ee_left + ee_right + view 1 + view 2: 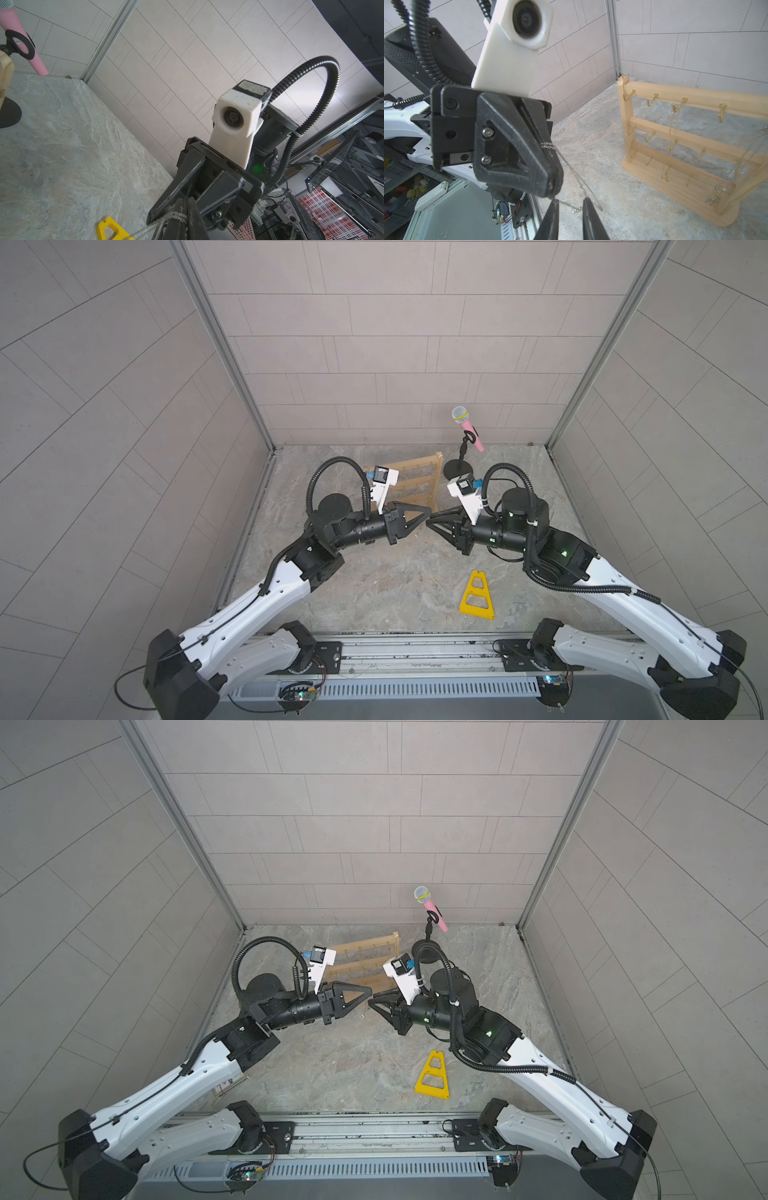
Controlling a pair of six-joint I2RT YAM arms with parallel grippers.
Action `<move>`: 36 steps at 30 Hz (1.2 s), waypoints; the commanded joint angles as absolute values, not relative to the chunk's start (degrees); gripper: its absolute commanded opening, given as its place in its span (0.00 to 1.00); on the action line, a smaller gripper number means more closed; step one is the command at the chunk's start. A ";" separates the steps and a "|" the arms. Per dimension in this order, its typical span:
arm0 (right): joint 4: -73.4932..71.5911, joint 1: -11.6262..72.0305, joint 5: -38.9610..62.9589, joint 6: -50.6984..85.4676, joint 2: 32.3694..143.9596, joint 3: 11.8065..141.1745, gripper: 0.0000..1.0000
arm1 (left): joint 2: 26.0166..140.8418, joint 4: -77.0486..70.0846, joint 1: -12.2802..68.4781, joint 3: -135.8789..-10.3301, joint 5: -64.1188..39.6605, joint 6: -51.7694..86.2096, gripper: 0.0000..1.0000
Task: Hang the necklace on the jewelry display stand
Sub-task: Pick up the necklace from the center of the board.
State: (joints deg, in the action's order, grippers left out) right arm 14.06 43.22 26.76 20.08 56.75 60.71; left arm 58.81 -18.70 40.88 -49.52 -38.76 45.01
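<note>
We found the left gripper clamped tight on the necklace. A short loop of silver chain showed at the seam of its jaws, and the rest trailed down and away from it. Facing it tip to tip, the right gripper had its fingers a narrow gap apart, with the chain crossing that gap. We could not see either finger touching the chain, so we took this gripper to be holding nothing. In both top views the two tips met above the stone table, roughly midway between the arms.

Just beyond that meeting point, toward the back wall, stood the jewelry display stand. It was upright on its base, its three bars running across the table at a slight slant. In the right wrist view its gold hooks pointed back toward the grippers, and a fine gold chain hung from one on the top bar. We judged both arms about equally near the stand, with the left one having the hold. As we read it, the coming move turned on carrying the necklace away from the robot and over a free hook.
</note>
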 commanded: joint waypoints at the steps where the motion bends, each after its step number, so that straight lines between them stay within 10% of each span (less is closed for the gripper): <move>1: 12.46 43.44 27.20 20.04 56.16 60.20 0.23 | 58.08 -19.48 40.49 -51.68 -39.19 44.57 0.09; 36: 14.66 42.19 24.89 17.49 58.35 60.93 0.24 | 56.96 -18.98 40.20 -52.47 -40.58 44.91 0.09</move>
